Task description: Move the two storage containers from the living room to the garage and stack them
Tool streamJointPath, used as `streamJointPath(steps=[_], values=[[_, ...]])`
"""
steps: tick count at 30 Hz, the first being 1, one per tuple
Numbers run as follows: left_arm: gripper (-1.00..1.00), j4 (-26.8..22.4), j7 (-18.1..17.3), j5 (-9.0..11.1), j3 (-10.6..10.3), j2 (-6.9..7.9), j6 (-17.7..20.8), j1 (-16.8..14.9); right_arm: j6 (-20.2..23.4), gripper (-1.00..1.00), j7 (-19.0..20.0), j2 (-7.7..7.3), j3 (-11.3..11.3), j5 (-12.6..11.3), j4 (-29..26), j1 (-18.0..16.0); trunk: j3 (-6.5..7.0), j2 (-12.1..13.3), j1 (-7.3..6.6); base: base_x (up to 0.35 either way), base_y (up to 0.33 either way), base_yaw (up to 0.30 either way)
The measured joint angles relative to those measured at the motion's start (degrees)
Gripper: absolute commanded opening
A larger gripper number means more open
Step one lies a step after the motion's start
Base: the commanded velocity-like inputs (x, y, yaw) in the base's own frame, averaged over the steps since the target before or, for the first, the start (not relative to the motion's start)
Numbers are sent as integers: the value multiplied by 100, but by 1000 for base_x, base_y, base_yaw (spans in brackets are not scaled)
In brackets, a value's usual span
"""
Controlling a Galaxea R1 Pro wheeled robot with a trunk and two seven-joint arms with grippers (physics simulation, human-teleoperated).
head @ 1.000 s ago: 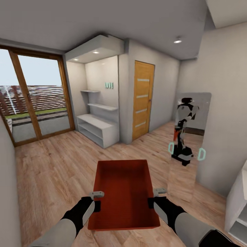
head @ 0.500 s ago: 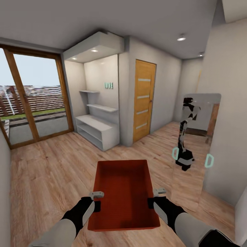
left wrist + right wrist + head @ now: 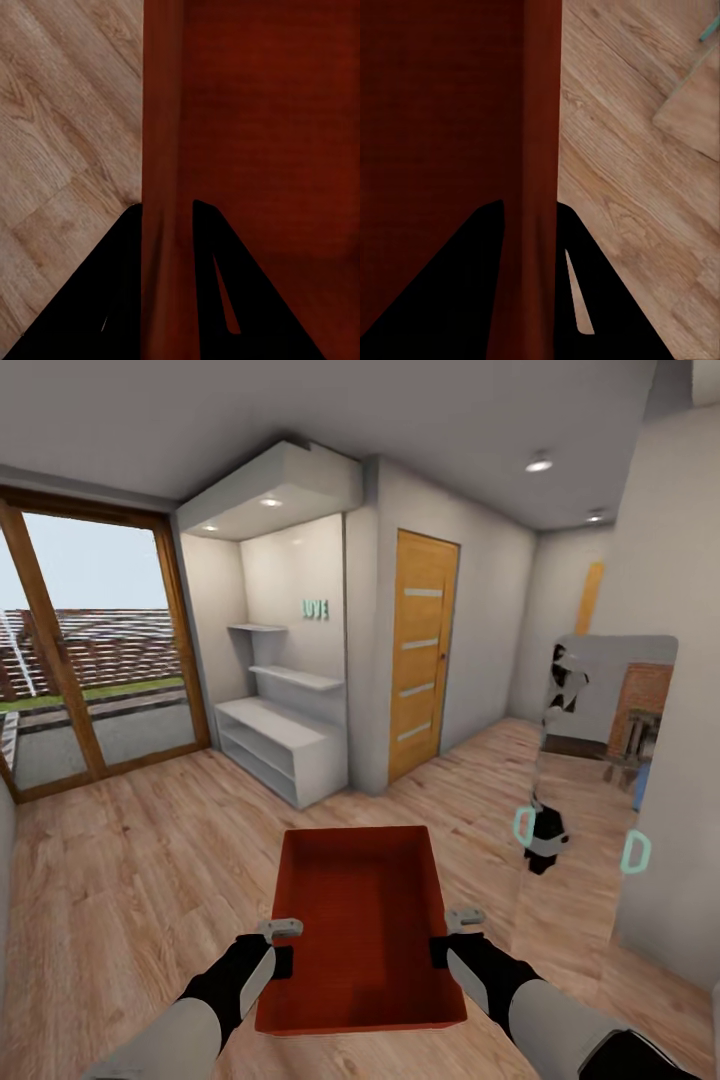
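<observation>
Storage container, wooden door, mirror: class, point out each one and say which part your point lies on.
storage container point(image 3: 360, 920), head view, on its inside bottom.
wooden door point(image 3: 422, 660), head view, on the middle of its panel.
mirror point(image 3: 590, 810), head view, on its glass, lower half.

Daylight pours in through the big glass door point(image 3: 85, 660) and four recessed ceiling spots point(image 3: 540, 463) add a soft, even glow — the room reads bright, with only faint, diffuse shadows on the wood floor point(image 3: 150, 860). Straight lines slant and stretch toward the edges of the head view, and the wall mirror point(image 3: 600, 760) shows a smeared, broken reflection. Up close, the wrist views are dimmer — the container point(image 3: 255, 112) wall looks dark and softly blurred, and the fingers point(image 3: 450, 292) are flat black silhouettes without detail.
</observation>
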Motion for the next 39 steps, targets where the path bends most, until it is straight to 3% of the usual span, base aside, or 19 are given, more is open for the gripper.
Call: streamJointPath(steps=[39], values=[[-100, -26, 10, -29, 6, -12, 4, 0, -29, -100, 5, -13, 24, -45, -2, 1, 0, 0, 0, 323, 0, 0]])
